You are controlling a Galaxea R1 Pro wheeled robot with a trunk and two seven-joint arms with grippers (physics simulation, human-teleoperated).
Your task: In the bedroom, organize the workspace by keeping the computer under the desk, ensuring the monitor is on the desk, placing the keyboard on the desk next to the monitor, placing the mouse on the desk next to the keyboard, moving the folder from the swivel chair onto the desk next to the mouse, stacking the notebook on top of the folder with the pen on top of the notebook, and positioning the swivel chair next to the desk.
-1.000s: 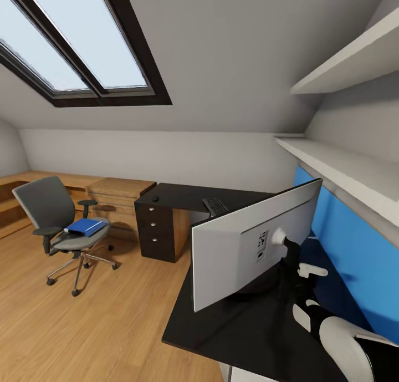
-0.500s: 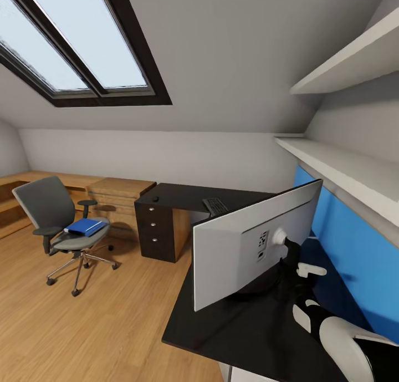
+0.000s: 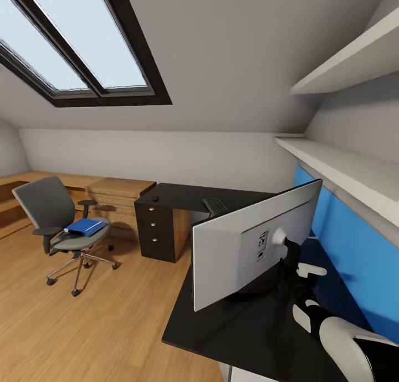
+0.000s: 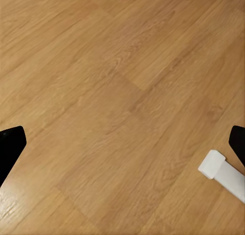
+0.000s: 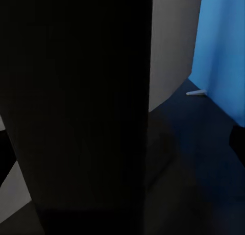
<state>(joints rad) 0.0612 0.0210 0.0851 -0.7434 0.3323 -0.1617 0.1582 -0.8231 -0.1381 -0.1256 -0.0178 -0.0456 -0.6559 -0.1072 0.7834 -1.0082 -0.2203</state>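
The table (image 3: 183, 196) is L-shaped with a glossy black top and a black three-drawer unit with silver knobs. On its near wing stands the monitor (image 3: 244, 243) — upright, white back showing, on a thin black neck. Beyond it, on the far wing, lies the slim keyboard (image 3: 215, 206), and farther along that wing the small black mouse (image 3: 156, 199). Well apart from the table stands the grey swivel chair (image 3: 58, 227) — the bright blue folder (image 3: 85, 227) lies flat on its seat.
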